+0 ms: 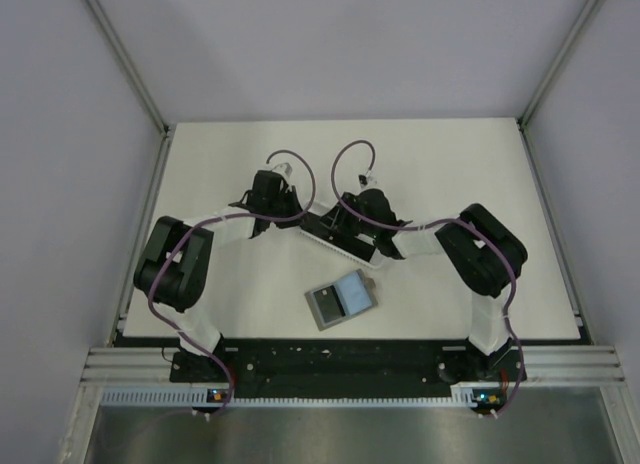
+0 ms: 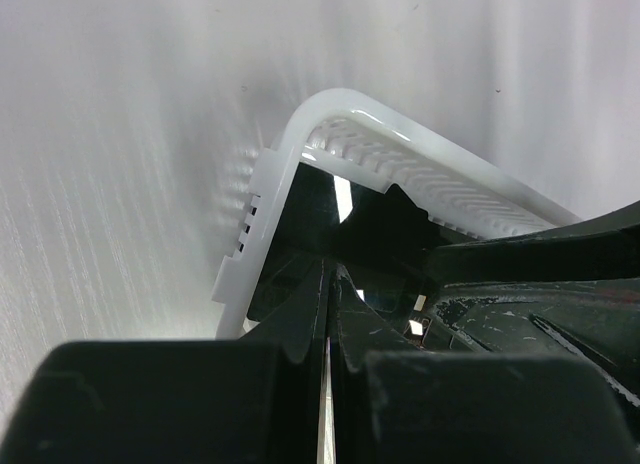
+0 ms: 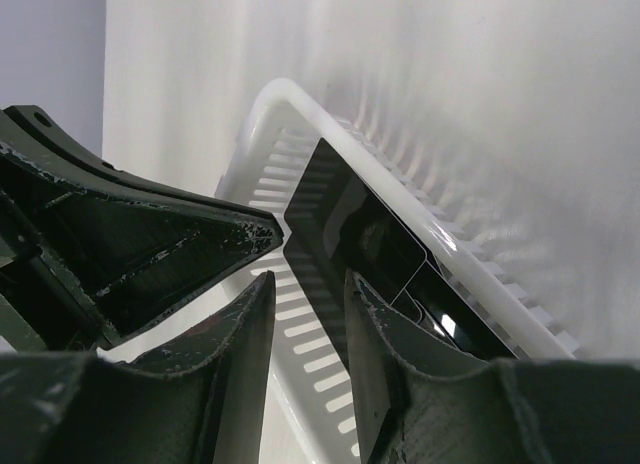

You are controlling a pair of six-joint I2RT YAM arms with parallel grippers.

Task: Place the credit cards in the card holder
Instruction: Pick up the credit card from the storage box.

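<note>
Your left end effector [image 2: 325, 304]: fingers pressed together, tip at credit card [image 3: 345, 209] corner (grip unclear). Your right end effector [image 3: 310, 324]: fingers apart beside it, in white tray [image 3: 262, 114]. Open card holder [image 1: 342, 299] on table [image 1: 220, 154], apart from tray.

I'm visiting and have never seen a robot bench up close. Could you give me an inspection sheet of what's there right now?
Surface: white table, no spills or marks seen.
Job's things: black cards sit in a white slatted tray, one leaning on its wall. The grey card holder lies open nearer the arm bases, with what looks like a black card inside.
Clutter: nothing seen.
Grippers: left gripper has its fingers almost together at the cards; whether it pinches one is unclear. Right gripper is part open over the tray; whether it holds a card is unclear.
Cables: purple cables loop above both arms.
Surroundings: plain grey walls and metal frame posts.
</note>
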